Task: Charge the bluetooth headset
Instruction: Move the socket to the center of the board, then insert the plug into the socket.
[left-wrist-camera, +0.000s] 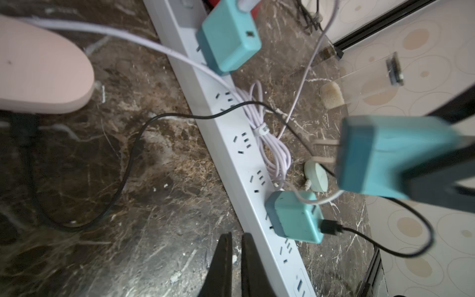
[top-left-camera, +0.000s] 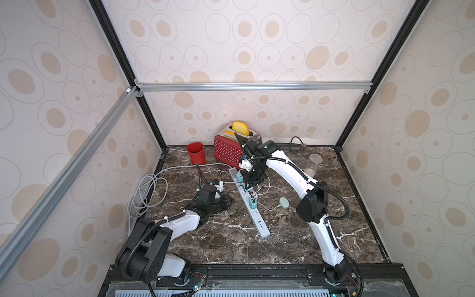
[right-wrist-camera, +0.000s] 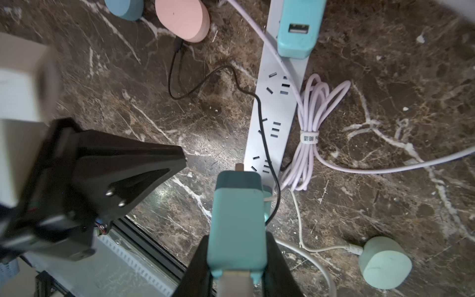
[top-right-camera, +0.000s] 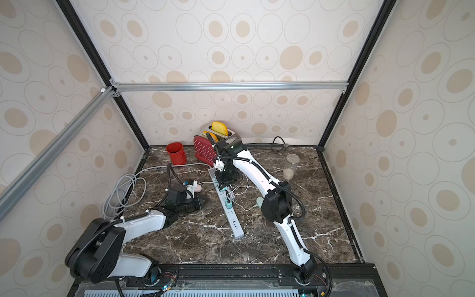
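My right gripper (right-wrist-camera: 236, 240) is shut on a teal charger (right-wrist-camera: 237, 218). It holds the charger just above the white power strip (right-wrist-camera: 276, 108), prongs toward the sockets; the prongs are bare in the left wrist view (left-wrist-camera: 325, 153). A pale plug sits in the charger's rear. The mint oval case (right-wrist-camera: 384, 262), seemingly the bluetooth headset's, lies beside the strip with a white cable attached. My left gripper (left-wrist-camera: 237, 236) is shut and empty, low over the table beside the strip (left-wrist-camera: 231, 133). A pink oval case (right-wrist-camera: 182, 19) has a black cable (right-wrist-camera: 267, 154) running across the strip.
Two more teal chargers (left-wrist-camera: 295, 218) (left-wrist-camera: 228, 36) are plugged into the strip, and a lilac cable bundle (right-wrist-camera: 311, 115) lies beside it. At the back stand a red toaster (top-left-camera: 228, 151), a red cup (top-left-camera: 196, 153) and a glass jar (top-left-camera: 313, 164). A grey cord coil (top-left-camera: 146, 195) lies at the left edge.
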